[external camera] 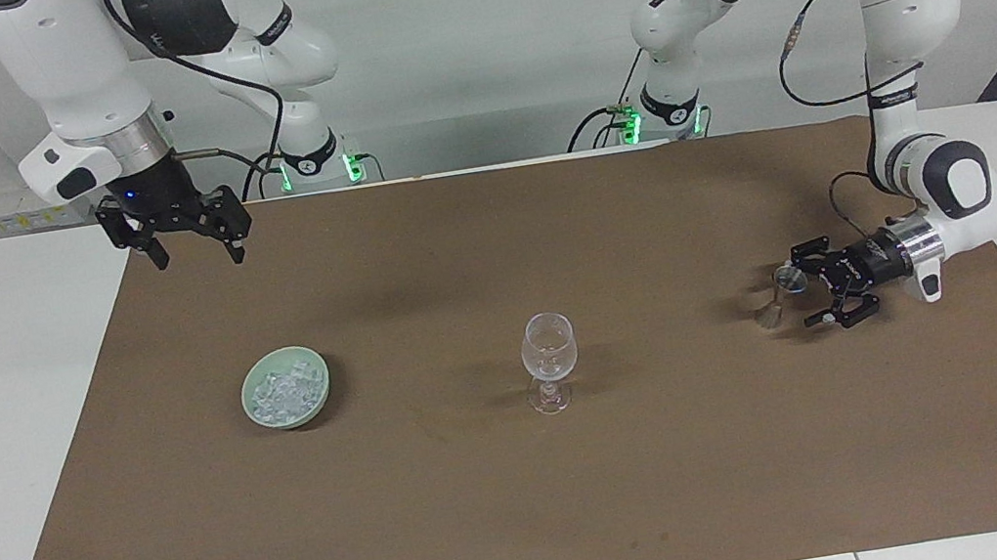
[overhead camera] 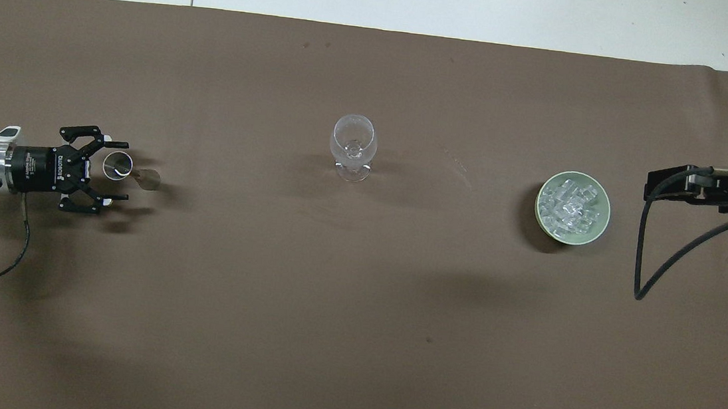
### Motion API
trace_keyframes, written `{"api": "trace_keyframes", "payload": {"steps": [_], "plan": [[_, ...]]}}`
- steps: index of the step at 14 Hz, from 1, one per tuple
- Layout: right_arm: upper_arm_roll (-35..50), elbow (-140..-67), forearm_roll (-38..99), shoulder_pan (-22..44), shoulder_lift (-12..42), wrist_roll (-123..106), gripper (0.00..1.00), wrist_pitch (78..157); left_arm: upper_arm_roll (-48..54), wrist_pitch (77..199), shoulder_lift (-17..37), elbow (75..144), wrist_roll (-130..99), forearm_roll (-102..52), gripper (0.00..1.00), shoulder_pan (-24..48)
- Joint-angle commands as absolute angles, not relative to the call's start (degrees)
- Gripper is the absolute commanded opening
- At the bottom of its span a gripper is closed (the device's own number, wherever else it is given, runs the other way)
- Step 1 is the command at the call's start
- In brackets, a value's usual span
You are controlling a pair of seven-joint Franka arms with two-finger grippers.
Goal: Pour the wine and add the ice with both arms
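A clear wine glass stands upright mid-table and looks empty. The ice fills a pale green dish toward the right arm's end. A small metal measuring cup stands toward the left arm's end. My left gripper lies level with it, open, one finger on each side without touching it. My right gripper hangs open and empty over the mat's edge by its base. No wine shows; I cannot tell whether the cup holds any.
A brown mat covers most of the white table. The right arm's wrist and a looping black cable hang at the dish's end of the overhead view. Bare mat lies between cup, glass and dish.
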State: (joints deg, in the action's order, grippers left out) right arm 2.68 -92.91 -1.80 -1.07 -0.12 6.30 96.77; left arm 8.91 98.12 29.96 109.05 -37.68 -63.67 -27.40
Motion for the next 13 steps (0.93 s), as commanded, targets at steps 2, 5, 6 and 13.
{"api": "trace_keyframes", "payload": {"steps": [2, 5, 6, 13], "plan": [[2.64, -92.72, -0.88, -1.41, 0.0, 5.1, 1.0, 96.68, 8.35, 98.61, 29.09, 110.92, -36.47, -65.83, 1.0, -26.11], [2.64, -92.72, -0.88, -1.41, 0.0, 5.1, 1.0, 96.68, 8.35, 98.53, 29.09, 110.92, -36.47, -65.92, 1.0, -25.93], [2.64, -92.72, -0.88, -1.41, 0.0, 5.1, 1.0, 96.68, 8.35, 98.53, 29.09, 110.92, -36.47, -66.0, 1.0, -25.84], [2.64, -92.72, -0.88, -1.41, 0.0, 5.1, 1.0, 96.68, 8.35, 98.26, 29.0, 111.09, -36.47, -66.71, 0.95, -25.49]]}}
